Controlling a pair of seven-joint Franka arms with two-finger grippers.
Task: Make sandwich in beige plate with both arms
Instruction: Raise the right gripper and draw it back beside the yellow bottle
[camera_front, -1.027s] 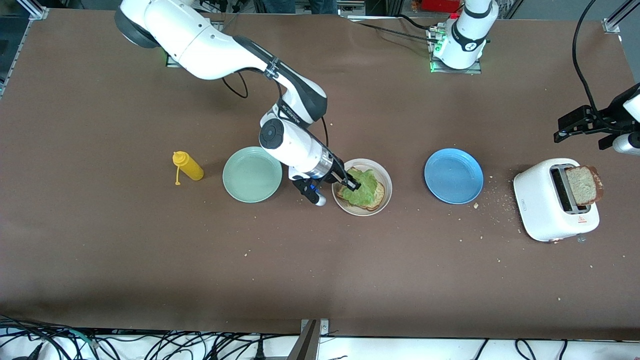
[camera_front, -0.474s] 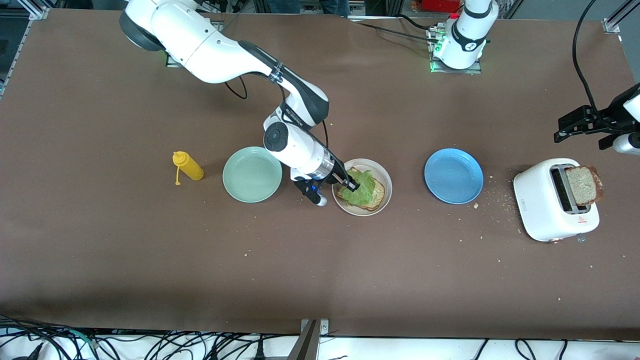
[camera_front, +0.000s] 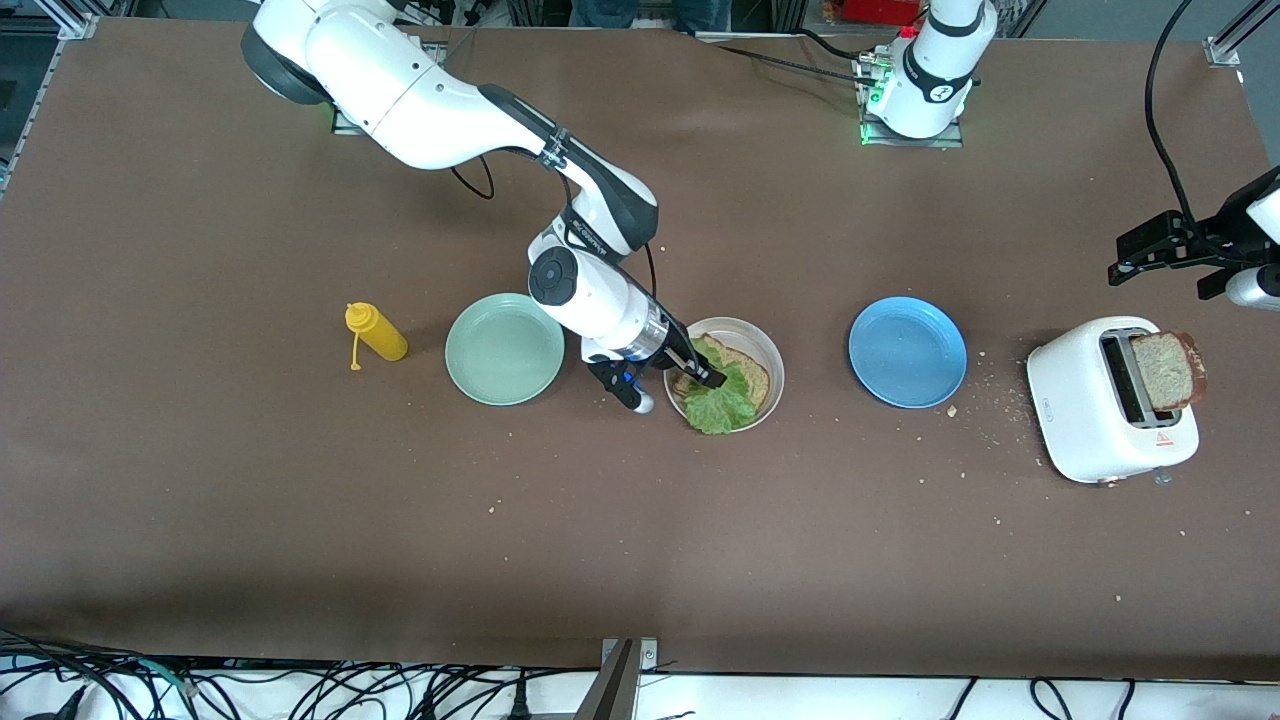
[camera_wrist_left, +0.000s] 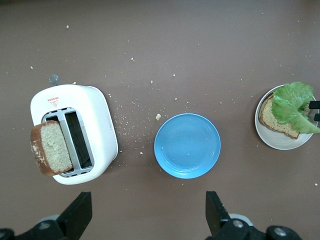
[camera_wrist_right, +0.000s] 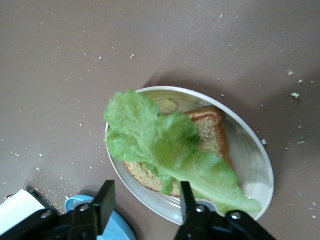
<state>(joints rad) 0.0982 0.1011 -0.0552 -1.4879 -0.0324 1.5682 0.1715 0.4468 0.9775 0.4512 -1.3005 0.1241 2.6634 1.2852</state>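
The beige plate (camera_front: 770, 352) holds one slice of brown toast (camera_front: 752, 374). A green lettuce leaf (camera_front: 718, 405) lies on the slice and hangs over the plate's nearer rim. My right gripper (camera_front: 708, 375) is low over the plate and open, with the leaf (camera_wrist_right: 170, 145) beside one finger (camera_wrist_right: 187, 200) and not pinched. A second toast slice (camera_front: 1168, 370) stands in the white toaster (camera_front: 1085, 405). My left gripper (camera_front: 1160, 250) waits open in the air over the table beside the toaster, its fingers (camera_wrist_left: 80, 215) wide apart and holding nothing.
A blue plate (camera_front: 907, 351) lies between the beige plate and the toaster. A mint-green plate (camera_front: 505, 348) and a yellow squeeze bottle (camera_front: 376, 332) sit toward the right arm's end. Crumbs are scattered around the toaster.
My right gripper has opened over the beige plate. The lettuce has slid toward the plate's nearer rim, uncovering more of the toast. The left arm has not moved.
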